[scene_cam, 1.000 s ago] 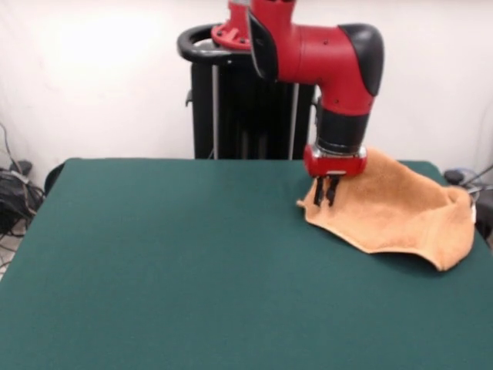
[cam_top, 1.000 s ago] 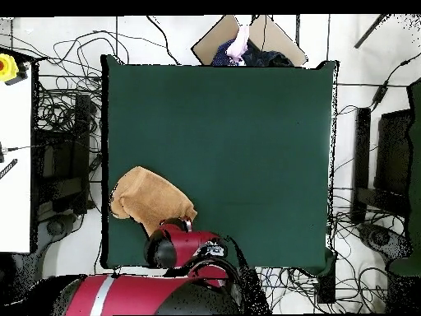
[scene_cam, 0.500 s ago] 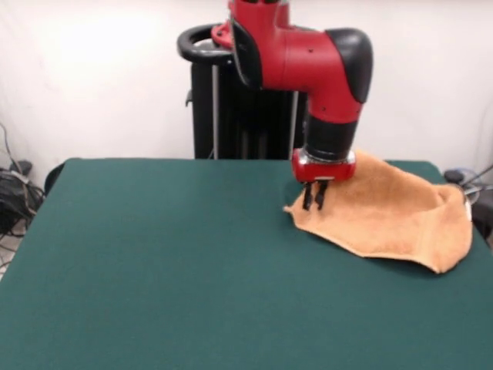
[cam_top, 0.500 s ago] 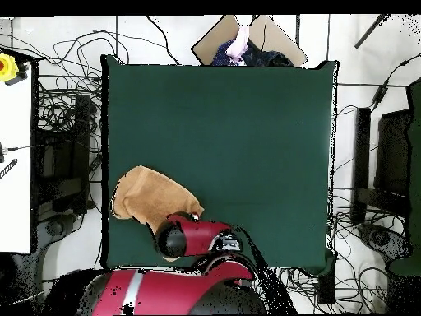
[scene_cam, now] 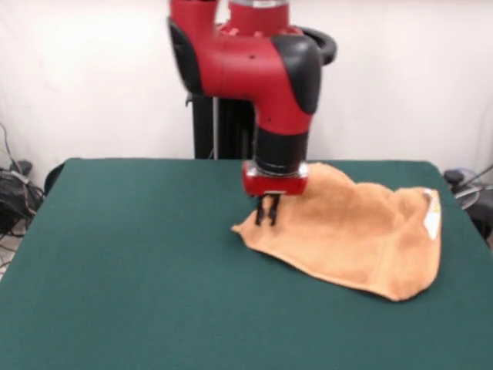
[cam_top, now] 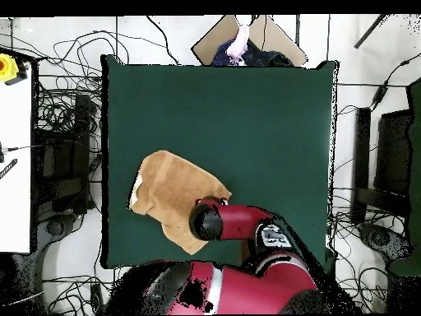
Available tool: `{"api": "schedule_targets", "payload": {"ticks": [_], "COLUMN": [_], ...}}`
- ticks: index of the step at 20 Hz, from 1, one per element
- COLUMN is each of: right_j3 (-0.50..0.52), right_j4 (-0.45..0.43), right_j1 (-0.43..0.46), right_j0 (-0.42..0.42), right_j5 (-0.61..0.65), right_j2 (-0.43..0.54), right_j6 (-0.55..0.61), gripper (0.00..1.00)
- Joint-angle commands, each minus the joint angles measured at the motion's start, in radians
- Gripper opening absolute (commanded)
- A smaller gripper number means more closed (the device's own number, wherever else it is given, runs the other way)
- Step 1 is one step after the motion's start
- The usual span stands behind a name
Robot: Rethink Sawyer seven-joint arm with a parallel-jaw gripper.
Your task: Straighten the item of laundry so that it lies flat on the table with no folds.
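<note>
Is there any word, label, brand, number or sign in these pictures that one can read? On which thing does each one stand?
None can be read.
White tag near a corner of the towel: faint marks, too small and blurred to read.
Robot arm: no readable brand or number shows in either view.
Yellow box with a red button beside the table: no lettering can be made out.

Bright even light, washed-out white wall — soft focus, faint shadows
</note>
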Motion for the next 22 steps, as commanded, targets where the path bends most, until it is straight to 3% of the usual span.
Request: {"api": "schedule_targets", "payload": {"ticks": [1,15,22], "right_j3": [-0.194,-0.352,-0.409], "right_j4": [-0.092,-0.308,-0.364], "right_j1": [-0.042,0.05,0.064], "right_j0": [-0.094,-0.324,-0.403], "right_j5": [0.182,0.285,0.379], "right_j2": [0.123,0.343,0.414], "right_j6": [-0.133,-0.287,-0.377], "gripper": [0.0,0.0,0.0]}}
